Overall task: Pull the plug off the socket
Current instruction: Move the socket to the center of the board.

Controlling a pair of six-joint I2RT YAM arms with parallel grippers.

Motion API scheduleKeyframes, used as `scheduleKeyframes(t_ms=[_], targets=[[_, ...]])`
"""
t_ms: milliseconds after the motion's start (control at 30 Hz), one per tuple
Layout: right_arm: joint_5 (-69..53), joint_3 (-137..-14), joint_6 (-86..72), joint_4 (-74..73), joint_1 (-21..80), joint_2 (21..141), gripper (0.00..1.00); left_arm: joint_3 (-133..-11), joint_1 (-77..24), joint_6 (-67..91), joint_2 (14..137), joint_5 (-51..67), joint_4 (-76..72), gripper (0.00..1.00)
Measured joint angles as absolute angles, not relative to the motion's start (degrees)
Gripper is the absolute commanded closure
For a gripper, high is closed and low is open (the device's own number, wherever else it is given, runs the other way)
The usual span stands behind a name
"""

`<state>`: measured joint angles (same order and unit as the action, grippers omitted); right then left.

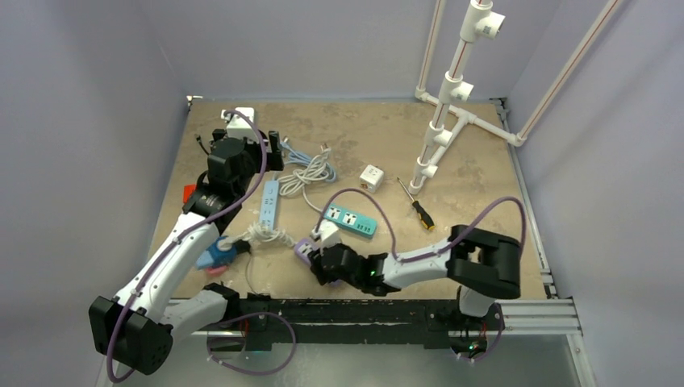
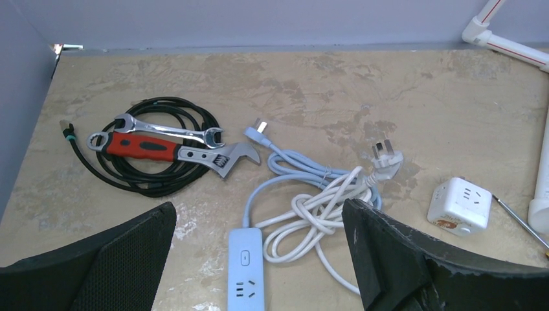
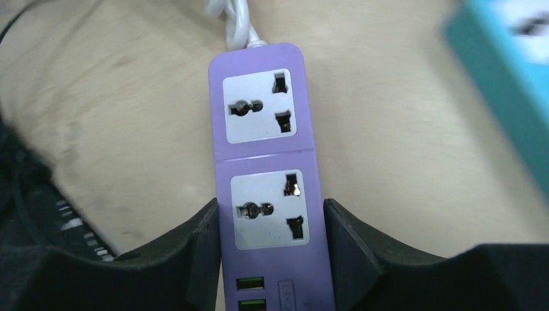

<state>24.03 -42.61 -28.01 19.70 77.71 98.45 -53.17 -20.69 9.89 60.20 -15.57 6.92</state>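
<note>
The right gripper (image 3: 270, 214) pinched the purple power strip (image 3: 259, 97) across its width, the strip's length running up-frame. The white cord (image 1: 327, 233) sat just left of it overhead; the far left gripper (image 2: 259, 210) stood spread.

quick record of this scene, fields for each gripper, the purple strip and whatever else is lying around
right gripper: closed on the sides of the purple power strip
purple strip sockets: the two in the right wrist view are empty
left gripper: open, holding nothing
teal power strip: on the table next to the purple one
loose items: light blue power strip, adjustable wrench, spanner, white cube socket, screwdriver
</note>
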Motion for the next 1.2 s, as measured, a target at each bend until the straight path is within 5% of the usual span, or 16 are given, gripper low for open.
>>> scheduleKeyframes(t_ms=[667,1000,1067,1200], targets=[[29.89,-29.23,-40.51,1.52,56.42,59.51,0.68,-52.60,-20.67,9.91,57.89,-13.04,6.92,0.01],[30.11,-29.23,-39.94,-2.92,55.33,57.74,0.65,-51.46,-20.64,10.50,57.32,-7.94,6.98,0.04],[29.89,-29.15,-40.10,-3.88,55.35,57.23,0.61,-50.28,-20.64,10.50,56.64,-5.50,7.05,0.05],[29.85,-27.70,-41.19,-5.43,55.37,53.91,0.33,-47.48,-20.67,11.03,55.99,-0.54,7.97,0.09]])
